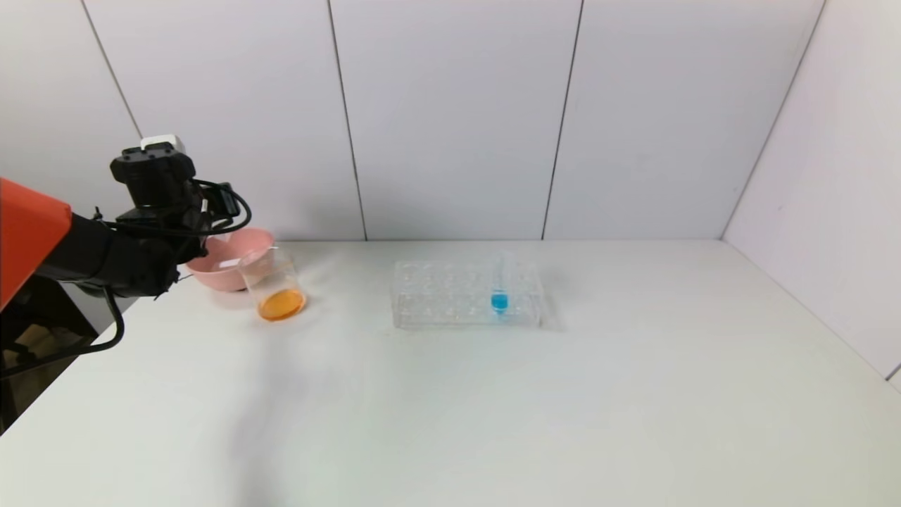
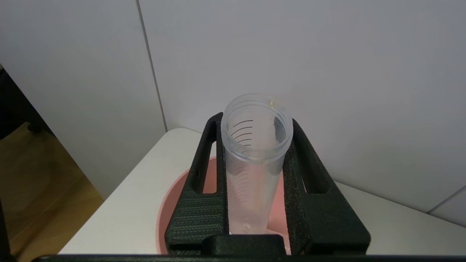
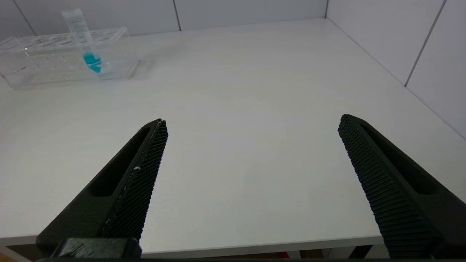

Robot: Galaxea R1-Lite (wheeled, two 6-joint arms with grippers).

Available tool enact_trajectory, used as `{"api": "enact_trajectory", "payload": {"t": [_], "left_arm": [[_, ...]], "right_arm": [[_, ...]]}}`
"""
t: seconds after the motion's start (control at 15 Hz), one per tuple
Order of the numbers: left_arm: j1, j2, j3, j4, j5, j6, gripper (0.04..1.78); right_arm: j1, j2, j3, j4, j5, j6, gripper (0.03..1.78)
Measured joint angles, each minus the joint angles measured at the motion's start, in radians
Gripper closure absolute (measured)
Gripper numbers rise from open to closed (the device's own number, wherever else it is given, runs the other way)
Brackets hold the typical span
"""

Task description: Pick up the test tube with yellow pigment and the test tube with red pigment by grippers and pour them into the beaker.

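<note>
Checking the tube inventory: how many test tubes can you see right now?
2. An empty test tube is clamped in the left gripper above the pink bowl; a blue-liquid tube stands in the clear rack. More may lie hidden inside the bowl.

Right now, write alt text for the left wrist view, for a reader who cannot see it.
The left pincer is shut on an empty clear test tube, seen from its open mouth, held above a pink bowl at the corner of a white table. Grey wall panels fill the background.
</note>
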Motion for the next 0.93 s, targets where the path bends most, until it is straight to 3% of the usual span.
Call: {"api": "enact_trajectory", "payload": {"t": [0.2,0.4,0.73,0.93], "left_arm": [[-0.006,0.039,-0.013,-0.002,0.001,0.0,1.36],[-0.011,0.043,-0.017,-0.003,0.007,0.001,1.17],[-0.012,0.03,-0.006,-0.004,0.015,0.001,0.41],[-0.013,-0.011,0.032,-0.005,0.02,0.004,0.12]], "right_arm": [[0.0,0.0,0.0,0.0,0.0,0.0,0.1],[0.0,0.0,0.0,0.0,0.0,0.0,0.1],[0.0,0.0,0.0,0.0,0.0,0.0,0.1],[0.0,0.0,0.0,0.0,0.0,0.0,0.1]]}}
